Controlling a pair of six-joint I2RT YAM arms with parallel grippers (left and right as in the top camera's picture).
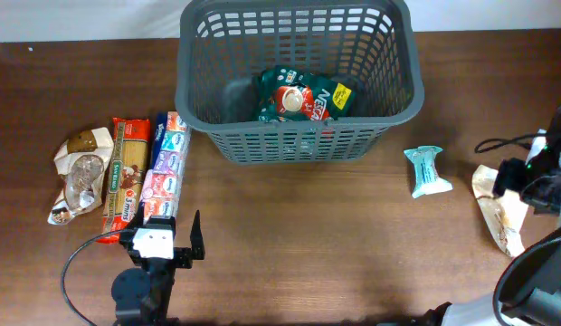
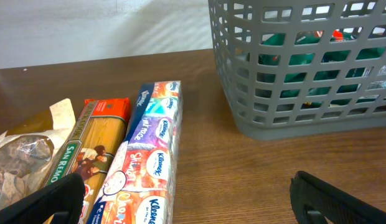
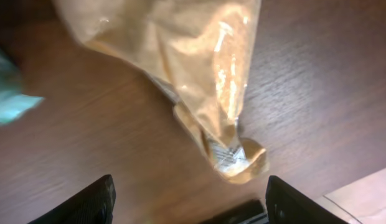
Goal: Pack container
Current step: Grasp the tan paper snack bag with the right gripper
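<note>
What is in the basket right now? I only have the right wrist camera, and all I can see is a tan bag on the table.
Observer: One green packet lies inside the basket; nothing else shows in it.
Operator: What sits over by the other arm?
Observer: Three things lie side by side there: a brown bag, a pasta box and a tissue pack.
Operator: Is that arm holding any of them?
Observer: No. The left gripper is open and empty, just short of the near end of the tissue pack.
</note>
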